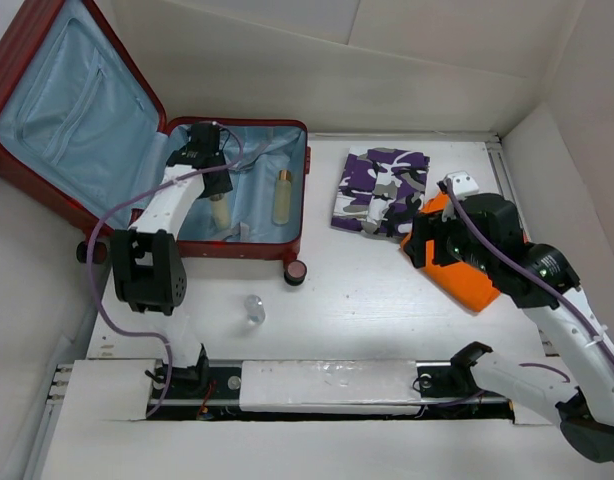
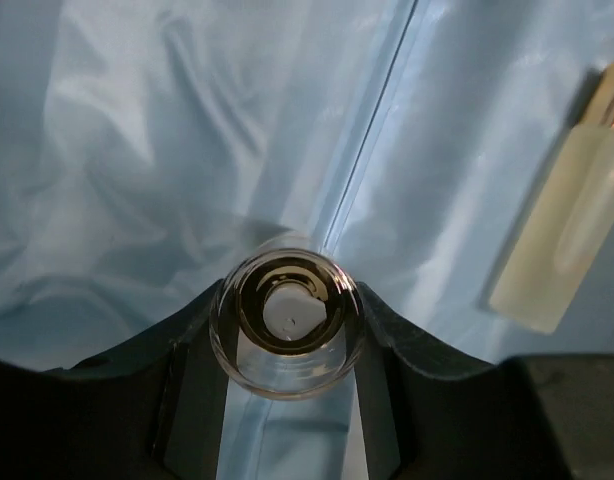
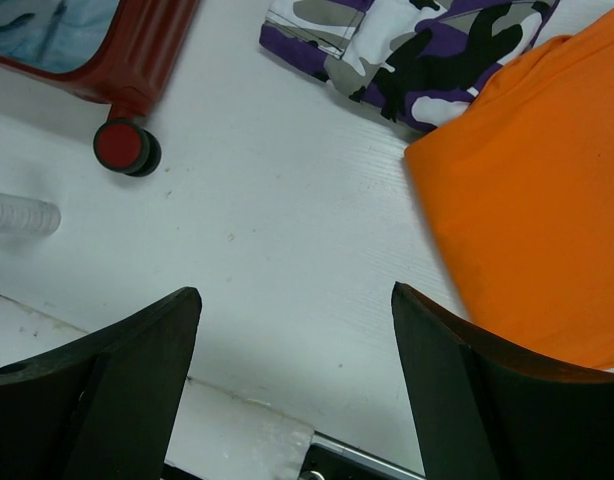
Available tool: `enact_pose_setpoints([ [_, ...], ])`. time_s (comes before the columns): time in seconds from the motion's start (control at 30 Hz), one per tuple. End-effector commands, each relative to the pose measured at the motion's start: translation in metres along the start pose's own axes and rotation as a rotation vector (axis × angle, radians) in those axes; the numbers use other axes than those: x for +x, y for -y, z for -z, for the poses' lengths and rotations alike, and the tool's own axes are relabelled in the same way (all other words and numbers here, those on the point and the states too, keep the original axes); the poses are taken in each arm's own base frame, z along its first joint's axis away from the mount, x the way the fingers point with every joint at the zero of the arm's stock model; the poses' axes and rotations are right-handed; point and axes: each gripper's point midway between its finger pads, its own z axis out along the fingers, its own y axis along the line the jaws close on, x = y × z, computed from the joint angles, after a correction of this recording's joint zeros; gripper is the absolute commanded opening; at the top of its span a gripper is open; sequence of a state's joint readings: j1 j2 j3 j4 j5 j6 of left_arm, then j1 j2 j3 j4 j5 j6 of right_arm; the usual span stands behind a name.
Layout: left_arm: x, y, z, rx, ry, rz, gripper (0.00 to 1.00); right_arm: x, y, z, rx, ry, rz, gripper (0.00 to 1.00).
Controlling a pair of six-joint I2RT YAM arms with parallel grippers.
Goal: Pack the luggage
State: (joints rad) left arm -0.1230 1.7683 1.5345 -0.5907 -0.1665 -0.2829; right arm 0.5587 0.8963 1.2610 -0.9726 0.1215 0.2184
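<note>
Luggage [image 1: 242,249] lay open at the far left of the worktop [image 1: 367,290]. Its lid [image 1: 67,100] was thrown back toward the corner, so the blue-lined base faced up and could be loaded from above.

The left hand [image 2: 287,345] reached down into that base, closed on a clear bottle [image 2: 287,322]. The wrist view showed the bottle end-on, low over the lining. It seemed to be held there so it could be set down next to what was already packed. A pale bottle [image 2: 562,240] with a tan cap lay flat on the lining near it, not touching. The arm hid part of the base, so I could not tell whether anything more was inside. The lid's pockets looked flat.

Outside, a spare bottle [image 1: 253,308] lay on the worktop near the front wheel [image 1: 296,271]. A camo cloth [image 1: 382,188] and an orange cloth [image 3: 537,200] lay touching each other to the right of the luggage, both unpacked.

The right hand [image 3: 295,292] hovered spread wide with nothing in it, over bare worktop just beside the orange cloth. It was probably placed there to pick that cloth next.
</note>
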Motion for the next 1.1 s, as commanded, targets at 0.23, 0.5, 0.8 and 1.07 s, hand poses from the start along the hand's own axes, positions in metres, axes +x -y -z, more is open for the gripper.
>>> enact_pose_setpoints([
  [0.23, -0.051, 0.032, -0.055, 0.016, 0.062, -0.042, 0.33, -0.012, -0.009, -0.007, -0.019, 0.033, -0.005, 0.83],
  [0.5, -0.077, 0.057, -0.094, 0.057, 0.083, -0.045, 0.40, -0.010, -0.003, -0.010, 0.021, 0.014, -0.011, 0.83],
  [0.8, -0.089, 0.068, -0.076, 0.127, 0.117, -0.027, 0.61, -0.009, -0.002, -0.007, 0.035, 0.008, -0.033, 0.83],
  [1.07, -0.087, 0.068, 0.037, 0.243, 0.240, -0.011, 0.75, -0.018, -0.008, -0.009, 0.005, 0.042, -0.039, 0.83],
])
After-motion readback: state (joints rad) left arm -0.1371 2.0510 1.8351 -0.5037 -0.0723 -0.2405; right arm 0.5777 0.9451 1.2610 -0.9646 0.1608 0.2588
